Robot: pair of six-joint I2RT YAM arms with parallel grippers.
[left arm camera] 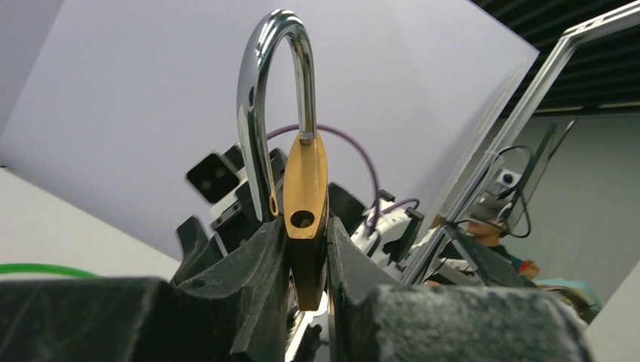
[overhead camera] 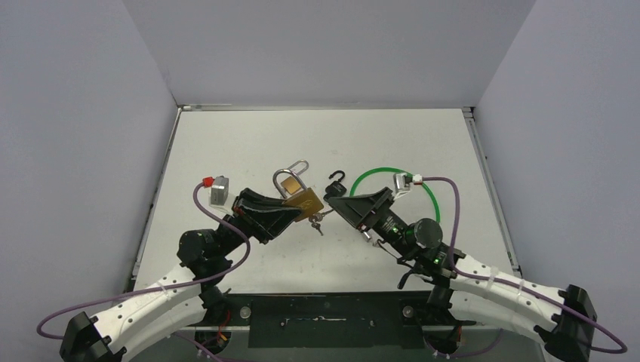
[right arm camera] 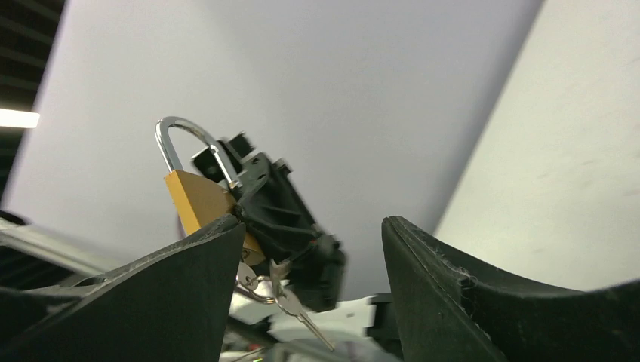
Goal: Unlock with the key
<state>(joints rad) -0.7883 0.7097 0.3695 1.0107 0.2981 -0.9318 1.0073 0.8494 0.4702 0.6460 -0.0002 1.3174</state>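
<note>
Left gripper [overhead camera: 296, 210]: clamped on the brass body of the padlock [left arm camera: 306, 188], holding it up off the table [overhead camera: 377, 136] with the shackle [left arm camera: 253, 90] uppermost.
Right gripper [right arm camera: 313, 226]: jaws stand well apart with nothing between them. It sits just beside the padlock's lower end, and we see no contact.
Keys [right arm camera: 290, 305]: the bunch hangs on its ring under the padlock. We judge that one key is seated in the keyhole, but the keyhole itself is hidden.
Shackle: in the left wrist view one leg meets the far end of the top face, the near hole is empty, and the other leg runs beside the body. We read this as released and swung aside.
Progress: we judge the unlocking done or very nearly done, with the right gripper off the key.
Left to do: confirm the shackle swings free.
Beyond: a black open padlock and a green loop [overhead camera: 434, 200] lie on the table.
</note>
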